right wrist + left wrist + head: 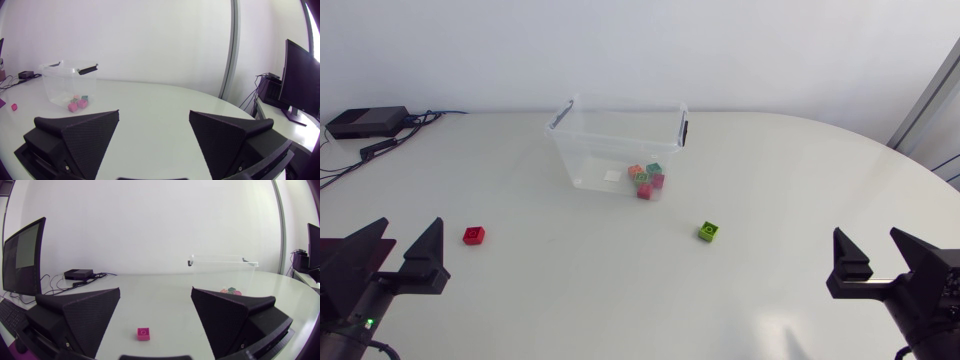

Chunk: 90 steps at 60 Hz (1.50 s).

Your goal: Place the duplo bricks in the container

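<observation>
Seen from above, with twelve o'clock at the table's (570, 310) far edge, a clear container (582, 150) stands just beyond the middle. Its open top is the only way in, and its walls are the one tall obstacle. Inside, a cluster of bricks (646, 180) fills the five o'clock corner.

The left gripper (412, 226) is at eight o'clock with its fingers spread. A red brick (473, 235) lies near it toward two o'clock, with open tabletop all round.

The right gripper (867, 235) is at four o'clock, likewise spread. A green brick (709, 232) lies well apart toward nine o'clock, across open tabletop.

A black box (365, 122) with cables occupies the ten o'clock edge.
</observation>
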Each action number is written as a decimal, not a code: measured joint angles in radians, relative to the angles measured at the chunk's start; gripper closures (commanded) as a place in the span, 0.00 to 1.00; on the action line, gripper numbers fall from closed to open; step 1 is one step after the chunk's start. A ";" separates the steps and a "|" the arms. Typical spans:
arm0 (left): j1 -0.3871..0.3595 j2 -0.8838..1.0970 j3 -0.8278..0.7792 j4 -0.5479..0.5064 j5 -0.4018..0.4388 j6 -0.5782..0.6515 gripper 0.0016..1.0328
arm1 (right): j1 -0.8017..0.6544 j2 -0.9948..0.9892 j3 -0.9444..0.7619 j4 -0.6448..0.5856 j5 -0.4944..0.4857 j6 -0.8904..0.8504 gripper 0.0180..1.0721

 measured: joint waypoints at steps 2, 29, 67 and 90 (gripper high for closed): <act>0.000 0.000 0.000 0.000 0.000 0.000 0.04 | 0.000 0.000 0.000 0.000 0.000 0.000 0.04; -0.027 0.000 0.000 0.001 0.000 -0.004 0.04 | 0.000 0.000 0.000 0.000 -0.001 0.000 0.04; -0.038 0.530 0.425 -0.159 -0.022 -0.051 0.04 | 0.082 0.484 0.290 0.005 -0.038 0.005 0.04; -0.015 1.062 0.726 -0.481 -0.023 -0.163 0.04 | 0.087 0.742 0.405 -0.011 -0.069 0.073 0.04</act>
